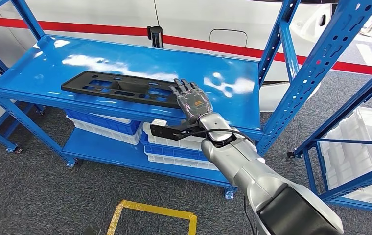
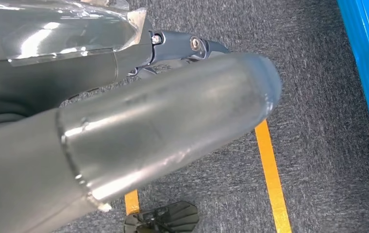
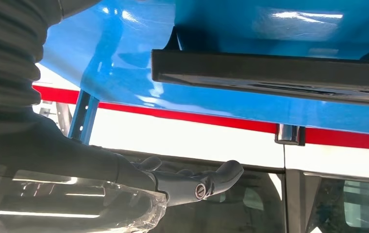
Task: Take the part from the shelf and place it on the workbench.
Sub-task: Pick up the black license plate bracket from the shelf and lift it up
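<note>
**Part not yet lifted, reach at the shelf**

While lying flat on the upper deck of the blue shelf (image 1: 42,61), long axis running left to right, near the front edge, the black slotted part (image 1: 120,88) counts as untaken. Sits on the deck along its whole length as far as visible; no end raised. At its right end, the right hand (image 1: 190,98), palm down, fingers (image 1: 181,87) stretched out flat and apart over or on that end; contact likely but not certain from above. From the right wrist view, fingers (image 3: 224,172) extended with nothing between them and the part's dark edge (image 3: 270,73) apart from them: spread, empty, no grasp closed yet.

Left hand (image 2: 192,46) seen at the left wrist view over grey carpet and a yellow floor line (image 2: 272,179), hanging away from the shelf; whether spread or curled cannot be told.

Below the deck, blue and white bins (image 1: 105,125) on the lower level.

Judged so: approach about done; grasp, lift, carry and setting down on the workbench all left. No workbench identifiable here.
</note>
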Motion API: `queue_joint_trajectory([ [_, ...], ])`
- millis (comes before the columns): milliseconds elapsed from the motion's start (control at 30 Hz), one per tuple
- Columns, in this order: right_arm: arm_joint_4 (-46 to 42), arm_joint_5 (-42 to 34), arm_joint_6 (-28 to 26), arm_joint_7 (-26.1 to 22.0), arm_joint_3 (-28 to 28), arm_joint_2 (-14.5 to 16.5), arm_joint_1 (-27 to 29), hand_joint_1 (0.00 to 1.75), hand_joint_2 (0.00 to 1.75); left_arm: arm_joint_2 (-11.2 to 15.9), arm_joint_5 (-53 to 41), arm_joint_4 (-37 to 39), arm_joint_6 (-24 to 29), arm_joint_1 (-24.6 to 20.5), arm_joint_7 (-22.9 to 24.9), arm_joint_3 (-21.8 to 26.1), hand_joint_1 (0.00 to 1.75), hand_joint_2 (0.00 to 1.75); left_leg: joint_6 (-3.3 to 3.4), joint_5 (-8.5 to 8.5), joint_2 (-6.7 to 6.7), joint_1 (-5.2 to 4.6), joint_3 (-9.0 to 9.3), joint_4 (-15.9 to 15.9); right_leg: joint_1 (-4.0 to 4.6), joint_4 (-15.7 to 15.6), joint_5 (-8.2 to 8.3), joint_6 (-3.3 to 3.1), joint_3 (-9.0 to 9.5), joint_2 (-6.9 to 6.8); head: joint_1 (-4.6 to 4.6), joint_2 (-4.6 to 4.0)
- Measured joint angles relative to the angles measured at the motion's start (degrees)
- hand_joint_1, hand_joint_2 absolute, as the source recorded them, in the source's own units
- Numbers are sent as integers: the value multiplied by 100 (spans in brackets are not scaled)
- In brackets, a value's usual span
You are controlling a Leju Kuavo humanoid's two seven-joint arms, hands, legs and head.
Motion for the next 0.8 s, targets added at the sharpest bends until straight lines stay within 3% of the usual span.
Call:
queue_joint_trajectory([
  [233,0,0,0,-44,7,1,3,0,175,6,47,0,40,2,-64,-25,0,0,13,-10,-1,-10,-11,18,-36,-12,8,13,9,-1,-2,0],
  [400,-6,0,0,-50,11,22,-1,0,175,28,92,-1,51,5,-101,-64,0,0,85,10,2,20,33,-62,-68,80,-52,42,-36,-2,1,0],
  [467,-8,-1,2,-51,11,22,-6,0,175,31,96,-3,52,1,-109,-71,0,0,127,38,9,55,90,-123,-68,586,-274,12,-289,25,9,0],
  [533,-5,-5,8,-52,11,4,12,0,175,32,99,-4,53,-2,-114,-73,0,0,134,38,-3,57,95,-128,-79,1388,-554,-13,-716,52,11,0],
  [567,-3,-7,13,-52,11,-10,31,0,175,32,103,-4,53,3,-115,-74,0,0,129,35,-15,59,95,-127,-86,1653,-614,1,-877,60,11,0],
  [600,-2,-8,15,-52,12,-23,47,0,175,32,108,-4,53,7,-115,-75,0,0,118,29,-28,65,97,-124,-98,1695,-580,33,-930,63,11,0],
  [633,-1,-9,17,-51,13,-32,57,0,175,31,112,-4,53,11,-115,-77,0,0,101,20,-41,76,106,-120,-113,1484,-454,78,-854,63,11,0],
  [700,-2,-9,18,-51,13,-38,59,0,175,31,114,-4,54,12,-115,-80,0,0,34,-11,-58,97,132,-107,-146,645,-98,158,-472,60,13,0],
  [767,-2,-10,19,-51,14,-33,58,0,175,36,124,-4,60,11,-119,-90,0,0,-62,-44,-64,92,143,-97,-128,115,96,129,-204,68,13,0],
  [800,-2,-11,19,-51,15,-33,58,0,175,37,130,-4,63,13,-122,-97,0,0,-108,-50,-63,92,144,-101,-105,74,106,79,-183,73,11,0],
])
